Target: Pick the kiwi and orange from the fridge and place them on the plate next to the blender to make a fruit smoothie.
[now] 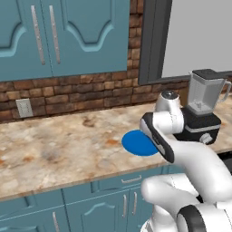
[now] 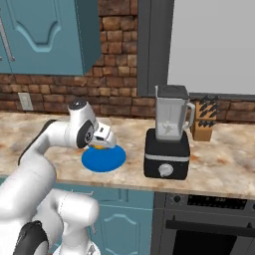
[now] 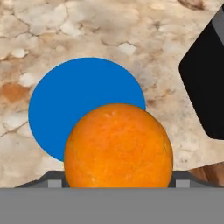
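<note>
Carrying the orange (image 3: 118, 146), clamped in the gripper (image 2: 101, 144), above the bare blue plate (image 3: 74, 100) near the counter's (image 1: 54, 145) front edge beside the blender (image 2: 168, 144); next, lowering and releasing onto it, kiwi to follow.

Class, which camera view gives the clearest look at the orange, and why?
The hand view: the orange fills the foreground above the blue plate. The right base view shows just a sliver under the gripper; in the left base view the arm hides it.
</note>
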### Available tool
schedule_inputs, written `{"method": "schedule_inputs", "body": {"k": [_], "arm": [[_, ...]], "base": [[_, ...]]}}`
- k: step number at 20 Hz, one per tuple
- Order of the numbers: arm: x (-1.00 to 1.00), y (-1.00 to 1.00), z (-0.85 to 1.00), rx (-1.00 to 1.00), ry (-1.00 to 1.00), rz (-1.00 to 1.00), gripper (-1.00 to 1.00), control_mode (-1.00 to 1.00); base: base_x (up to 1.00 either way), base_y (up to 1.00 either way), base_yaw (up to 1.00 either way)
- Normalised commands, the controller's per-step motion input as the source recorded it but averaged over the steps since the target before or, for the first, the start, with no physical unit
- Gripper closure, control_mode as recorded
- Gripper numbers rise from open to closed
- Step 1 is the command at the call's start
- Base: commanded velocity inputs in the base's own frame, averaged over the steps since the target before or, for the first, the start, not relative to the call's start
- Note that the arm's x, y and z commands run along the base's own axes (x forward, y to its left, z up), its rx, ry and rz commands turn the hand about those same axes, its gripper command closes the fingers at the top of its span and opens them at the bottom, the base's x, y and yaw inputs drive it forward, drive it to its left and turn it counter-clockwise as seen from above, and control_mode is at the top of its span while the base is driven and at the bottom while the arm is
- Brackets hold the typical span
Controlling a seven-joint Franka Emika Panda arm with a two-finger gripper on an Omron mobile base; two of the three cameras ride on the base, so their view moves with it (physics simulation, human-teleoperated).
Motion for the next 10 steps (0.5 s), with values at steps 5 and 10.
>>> {"method": "schedule_inputs", "body": {"k": [5,10], "arm": [[0.71,0.03,-0.61,0.00,0.07,0.00,1.00,-1.00],[0.50,0.02,-0.71,0.00,0.10,0.00,1.00,-1.00]], "base": [[0.00,0.00,0.00],[0.00,0.00,0.00]]}}
